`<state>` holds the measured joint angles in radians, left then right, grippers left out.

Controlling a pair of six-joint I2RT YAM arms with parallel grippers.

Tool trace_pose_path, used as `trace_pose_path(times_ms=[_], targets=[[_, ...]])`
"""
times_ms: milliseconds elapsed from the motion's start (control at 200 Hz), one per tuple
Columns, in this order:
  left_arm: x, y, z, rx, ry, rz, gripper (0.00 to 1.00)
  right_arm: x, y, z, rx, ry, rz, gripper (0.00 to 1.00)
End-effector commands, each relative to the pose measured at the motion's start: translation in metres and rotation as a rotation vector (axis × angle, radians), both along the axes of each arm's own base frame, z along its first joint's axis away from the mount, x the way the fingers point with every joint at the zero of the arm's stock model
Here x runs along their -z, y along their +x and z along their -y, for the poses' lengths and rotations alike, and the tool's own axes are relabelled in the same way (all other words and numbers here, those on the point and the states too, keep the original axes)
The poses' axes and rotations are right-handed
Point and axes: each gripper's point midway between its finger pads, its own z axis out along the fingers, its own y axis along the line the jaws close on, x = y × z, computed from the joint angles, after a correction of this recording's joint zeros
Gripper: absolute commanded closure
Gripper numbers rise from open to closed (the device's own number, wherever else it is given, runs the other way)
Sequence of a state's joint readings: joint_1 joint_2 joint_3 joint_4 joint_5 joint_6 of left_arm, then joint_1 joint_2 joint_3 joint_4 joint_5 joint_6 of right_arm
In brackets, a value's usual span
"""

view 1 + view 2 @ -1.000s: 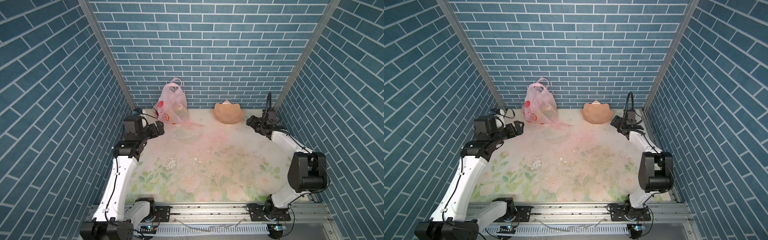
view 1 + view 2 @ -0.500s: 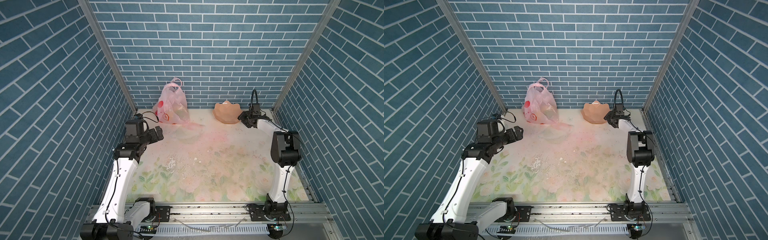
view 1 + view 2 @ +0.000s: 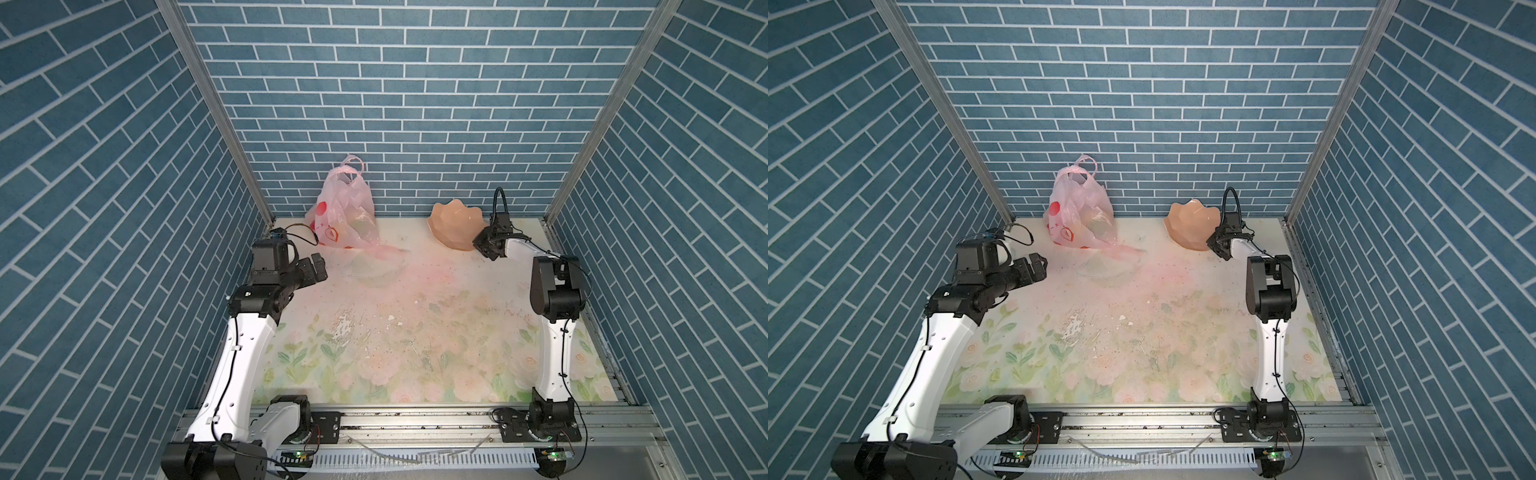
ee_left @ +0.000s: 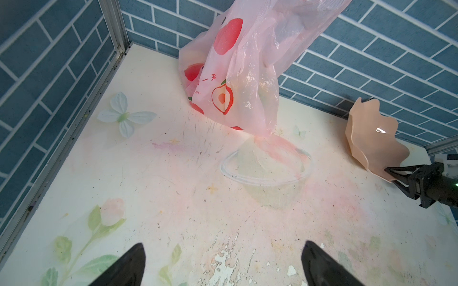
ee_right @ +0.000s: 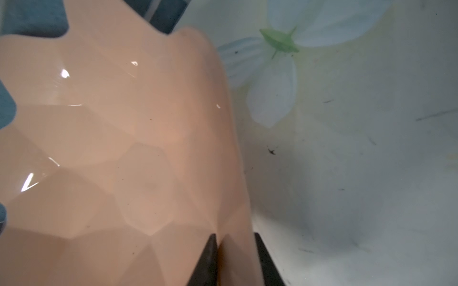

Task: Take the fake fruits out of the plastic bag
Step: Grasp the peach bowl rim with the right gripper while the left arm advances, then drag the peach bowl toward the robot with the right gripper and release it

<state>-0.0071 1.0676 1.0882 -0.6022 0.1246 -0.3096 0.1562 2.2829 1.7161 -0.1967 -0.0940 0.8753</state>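
The right arm has swung in from the counter's edge, and its right tool (image 5: 234,260) has narrowed from spread to pinching the rim of the peach bowl (image 3: 453,226), one finger on each side of the wall in the right wrist view. The left arm has drawn back a little, so the left tool (image 4: 223,242) now hangs spread wide and holding nothing, with the plastic bag (image 3: 345,216) ahead of it and well apart. The bag stands upright against the back wall, handles up. The fake fruits (image 3: 1096,220) show only as dim rounded shapes through its film, so none is out yet. A corner of the bag trails into a clear dish (image 4: 265,168) between the left tool and the bag. The grip on the bowl looks like preparation, probably to bring a receptacle nearer. The bag itself is untouched.
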Motion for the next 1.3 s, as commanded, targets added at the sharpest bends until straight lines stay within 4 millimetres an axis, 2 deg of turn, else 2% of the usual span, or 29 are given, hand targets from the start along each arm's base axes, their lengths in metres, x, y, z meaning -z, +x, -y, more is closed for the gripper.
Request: trace_pose_path(times_ms=[0, 210, 235, 485, 635, 670, 685, 705, 900, 1005, 1125, 1250, 1295], targets=[[0.000, 0.002, 0.003, 0.016, -0.004, -0.014, 0.01, -0.002, 0.008, -0.008, -0.002, 0.034, 0.005, 0.86], [0.008, 0.005, 0.005, 0.024, -0.016, -0.047, 0.01, 0.001, 0.008, -0.010, -0.004, 0.056, 0.004, 0.95], [0.008, 0.005, 0.006, 0.026, -0.018, -0.049, 0.01, 0.001, 0.008, -0.011, -0.005, 0.057, 0.003, 1.00], [0.010, 0.007, 0.016, 0.065, -0.064, -0.038, 0.01, -0.010, 0.003, -0.012, -0.017, 0.065, 0.015, 1.00], [0.013, 0.009, 0.023, 0.093, -0.096, -0.050, 0.01, -0.021, -0.013, -0.012, -0.044, 0.059, 0.014, 1.00], [0.014, 0.009, 0.024, 0.095, -0.101, -0.053, 0.01, -0.016, -0.019, -0.012, -0.054, 0.055, -0.001, 1.00], [0.014, 0.010, 0.024, 0.098, -0.101, -0.054, 0.01, -0.029, -0.021, -0.012, -0.059, 0.057, 0.019, 1.00], [0.014, 0.010, 0.025, 0.097, -0.106, -0.054, 0.01, -0.032, -0.023, -0.012, -0.065, 0.055, 0.022, 1.00], [0.009, 0.007, 0.026, 0.103, -0.108, -0.039, 0.01, -0.052, -0.064, -0.015, -0.151, 0.053, 0.018, 1.00], [0.006, 0.006, 0.025, 0.102, -0.106, -0.027, 0.01, -0.062, -0.094, -0.016, -0.188, 0.063, 0.013, 1.00], [0.004, 0.004, 0.025, 0.099, -0.104, -0.020, 0.01, -0.068, -0.133, -0.013, -0.213, 0.074, 0.002, 1.00], [0.004, 0.004, 0.025, 0.102, -0.105, -0.017, 0.01, -0.063, -0.181, -0.012, -0.229, 0.085, -0.031, 1.00], [0.003, 0.004, 0.025, 0.101, -0.105, -0.016, 0.01, -0.055, -0.201, -0.011, -0.231, 0.087, -0.049, 1.00]])
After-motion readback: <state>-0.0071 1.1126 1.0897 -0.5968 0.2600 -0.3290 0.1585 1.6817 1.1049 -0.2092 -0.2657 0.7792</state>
